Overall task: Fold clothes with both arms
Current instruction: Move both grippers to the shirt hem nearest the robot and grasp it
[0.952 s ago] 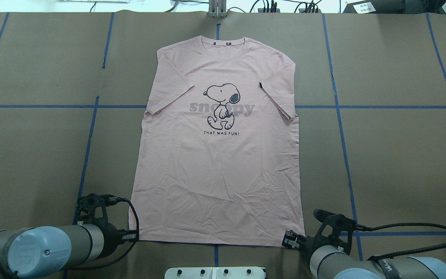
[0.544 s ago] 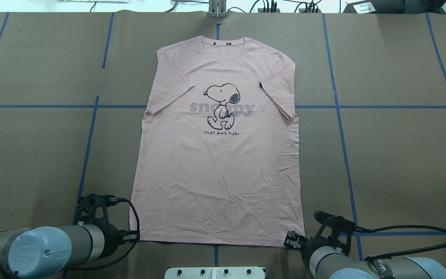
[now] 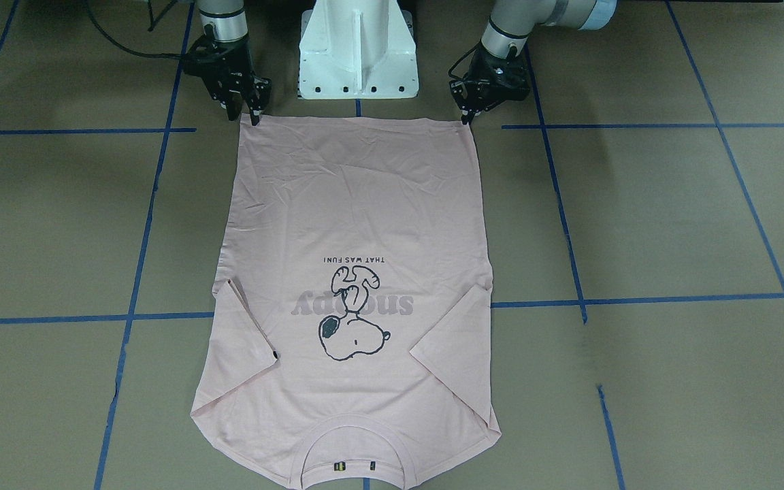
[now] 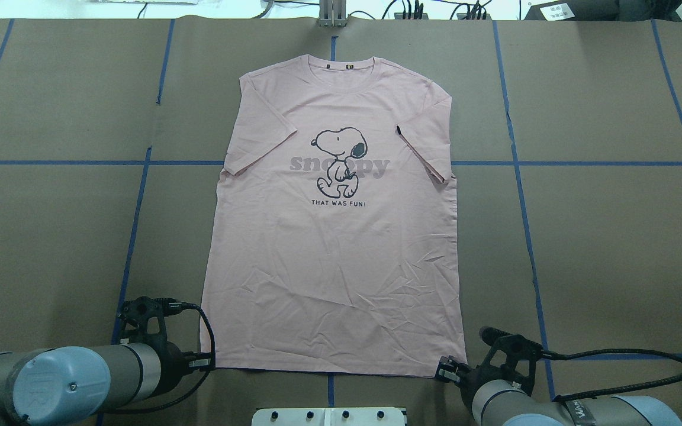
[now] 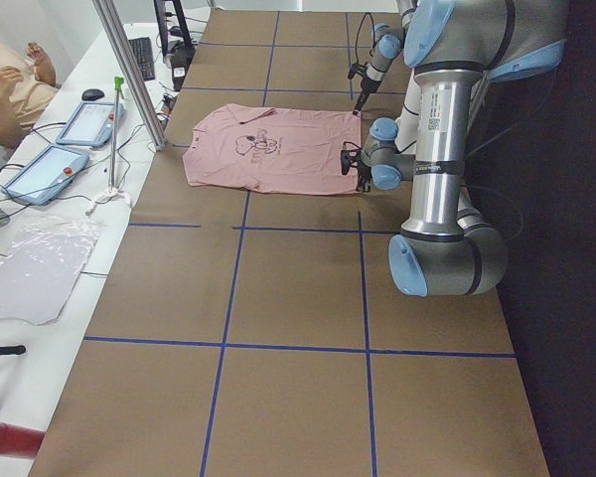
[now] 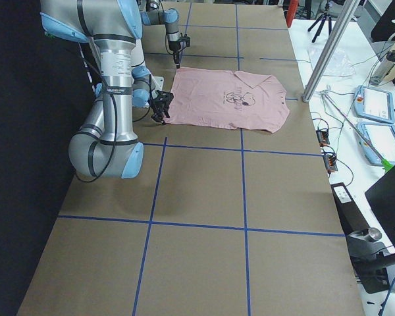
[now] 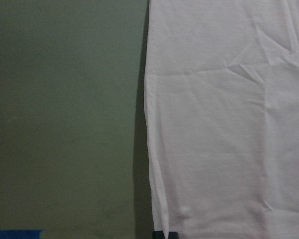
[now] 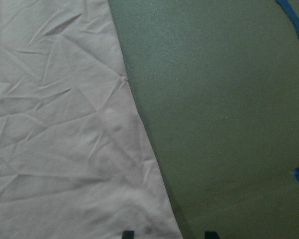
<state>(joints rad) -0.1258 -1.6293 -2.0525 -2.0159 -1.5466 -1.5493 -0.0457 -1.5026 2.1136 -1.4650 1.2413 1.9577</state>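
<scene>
While facing one T-shirt (image 4: pixel 341 248), flat and print-up on the bench (image 4: pixel 613 248), note long axis running away from the robot, hem nearest. Two arms, one at each hem corner: right arm (image 4: pixel 512 402) with jaws apart astride its corner; left arm (image 4: pixel 128 367) equally near, jaws closed on its corner.

T-shirt (image 4: pixel 329 254): matt pink cloth, creased. Table (image 4: pixel 613 236): matt brown paper cover. Left arm (image 4: pixel 122 370): smooth grey metal.
</scene>
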